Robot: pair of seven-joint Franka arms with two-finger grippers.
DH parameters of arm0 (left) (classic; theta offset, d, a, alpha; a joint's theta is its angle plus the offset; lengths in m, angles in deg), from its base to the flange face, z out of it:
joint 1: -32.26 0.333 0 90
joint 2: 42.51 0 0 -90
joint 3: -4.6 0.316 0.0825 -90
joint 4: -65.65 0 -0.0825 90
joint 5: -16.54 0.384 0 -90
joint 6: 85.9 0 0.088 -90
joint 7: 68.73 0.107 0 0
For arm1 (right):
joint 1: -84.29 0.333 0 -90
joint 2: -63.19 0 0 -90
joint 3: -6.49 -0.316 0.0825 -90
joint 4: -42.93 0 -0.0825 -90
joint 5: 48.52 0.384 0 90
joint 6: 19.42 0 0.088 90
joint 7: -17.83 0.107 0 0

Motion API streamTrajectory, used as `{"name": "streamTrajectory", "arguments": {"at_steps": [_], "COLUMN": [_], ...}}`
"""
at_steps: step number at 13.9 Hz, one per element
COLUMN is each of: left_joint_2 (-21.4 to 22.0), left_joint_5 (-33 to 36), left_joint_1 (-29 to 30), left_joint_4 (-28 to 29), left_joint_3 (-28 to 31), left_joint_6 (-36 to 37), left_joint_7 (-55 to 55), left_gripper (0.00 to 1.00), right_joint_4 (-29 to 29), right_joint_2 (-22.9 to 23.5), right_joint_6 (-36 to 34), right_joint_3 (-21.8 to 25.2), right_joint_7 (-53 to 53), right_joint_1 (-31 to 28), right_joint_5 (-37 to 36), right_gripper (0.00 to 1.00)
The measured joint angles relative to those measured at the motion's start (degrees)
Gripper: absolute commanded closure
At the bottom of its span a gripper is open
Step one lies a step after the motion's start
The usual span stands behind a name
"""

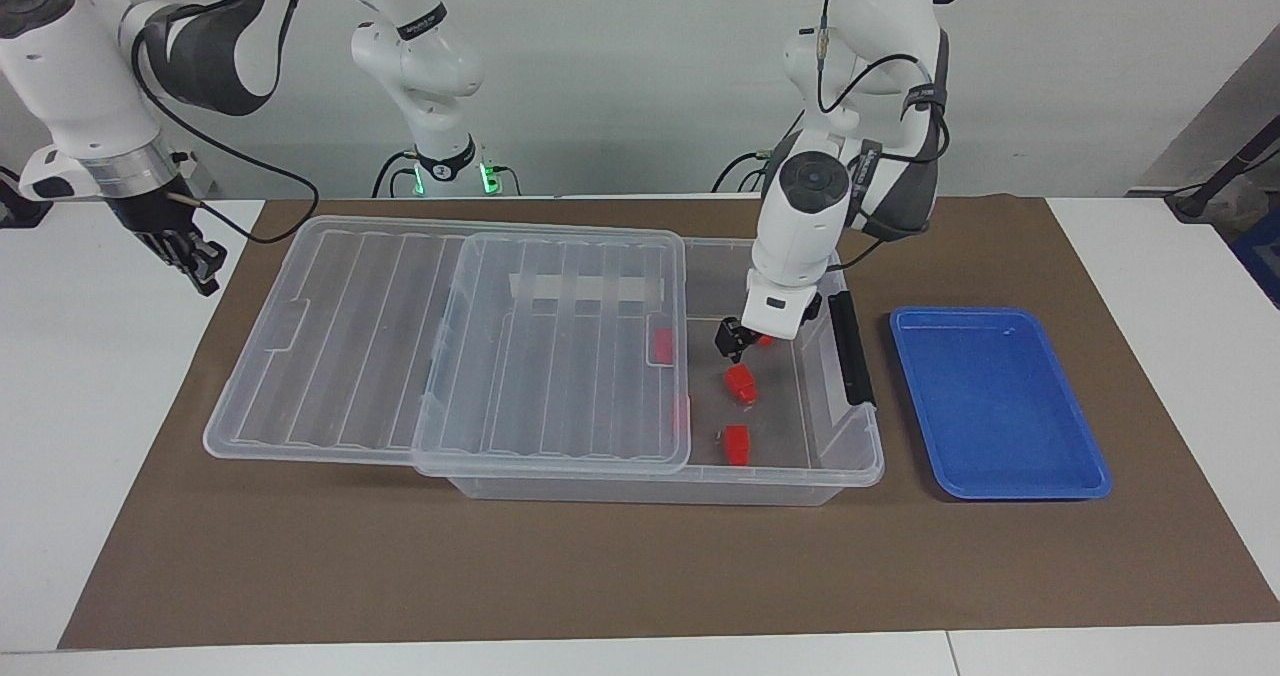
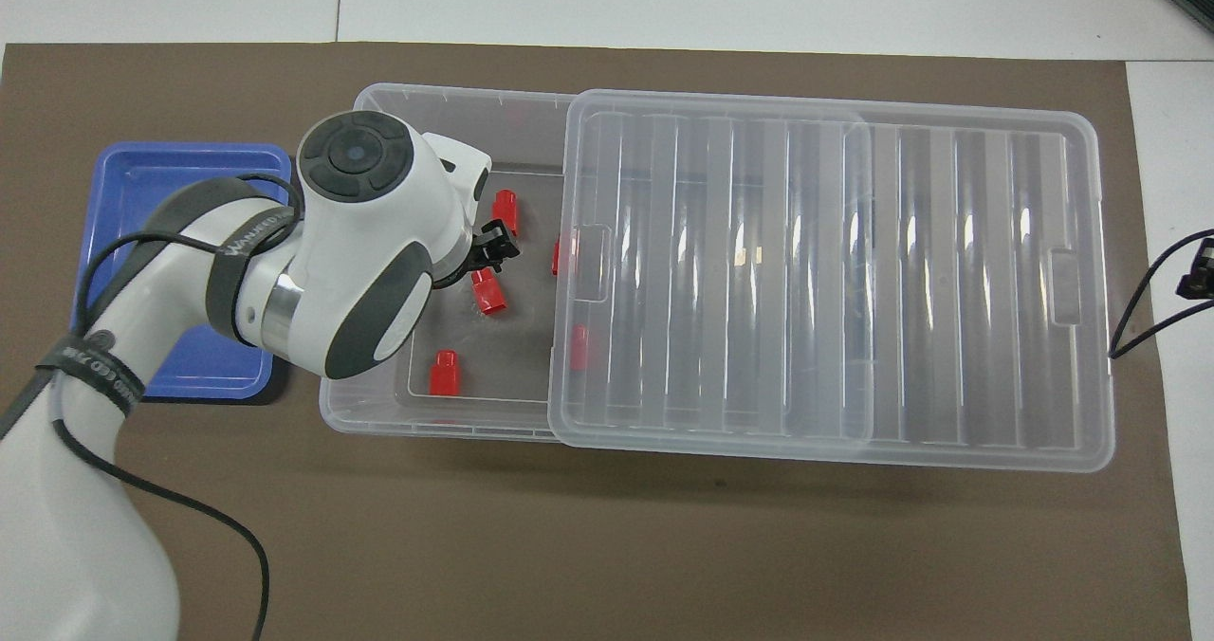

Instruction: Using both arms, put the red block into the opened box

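Note:
The clear box [image 1: 862, 453] stands on the brown mat with its ribbed lid [image 1: 400, 356] slid toward the right arm's end, so the part at the left arm's end is uncovered. My left gripper [image 1: 745, 341] hangs open over that uncovered part, holding nothing. Just below it a red block [image 1: 741, 383] lies free on the box floor [image 2: 489, 292]. Several more red blocks lie in the box, one [image 1: 737, 444] farther from the robots and some under the lid's edge [image 1: 663, 346]. My right gripper [image 1: 195, 261] hangs shut over the mat's edge, apart from the lid.
A shallow blue tray [image 1: 1000, 401] sits on the mat beside the box at the left arm's end. A black latch [image 1: 850, 346] runs along the box's end wall there. The left arm's wrist covers part of the tray in the overhead view.

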Motion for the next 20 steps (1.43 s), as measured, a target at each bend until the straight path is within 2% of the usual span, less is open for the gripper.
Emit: {"name": "streamTrajectory", "arguments": {"at_steps": [2,4,8,11,17,20], "left_joint_2": [1.87,4.46,10.84,13.17,15.07,18.56], "left_joint_5": [-1.58,-1.73,-1.55,-0.84,-0.51,-0.48], "left_joint_1": [3.16,7.28,18.76,26.7,27.84,27.87], "left_joint_4": [-5.4,-8.72,-8.5,-8.18,-4.41,-4.23], "left_joint_3": [0.07,0.16,0.9,1.25,0.5,0.84], "left_joint_6": [9.18,17.69,23.32,24.51,24.67,25.13], "left_joint_7": [0.97,10.02,39.06,52.98,54.63,54.63], "left_gripper": [0.0,0.0,0.0,0.0,0.0,0.0], "right_joint_4": [-1.14,-2.26,-3.94,-4.71,-5.19,-5.22], "right_joint_2": [0.03,0.02,0.01,0.01,0.01,0.01], "right_joint_6": [0.5,2.1,3.88,3.9,3.92,3.92], "right_joint_3": [0.01,0.01,0.01,0.03,-0.5,-0.7], "right_joint_7": [-0.96,-1.23,-1.28,-1.28,-3.47,-3.99], "right_joint_1": [-0.35,-0.68,-0.87,-1.42,-1.18,0.77], "right_joint_5": [0.0,0.0,0.0,0.0,0.0,0.01], "right_gripper": [1.0,1.0,1.0,1.0,1.0,1.0]}}
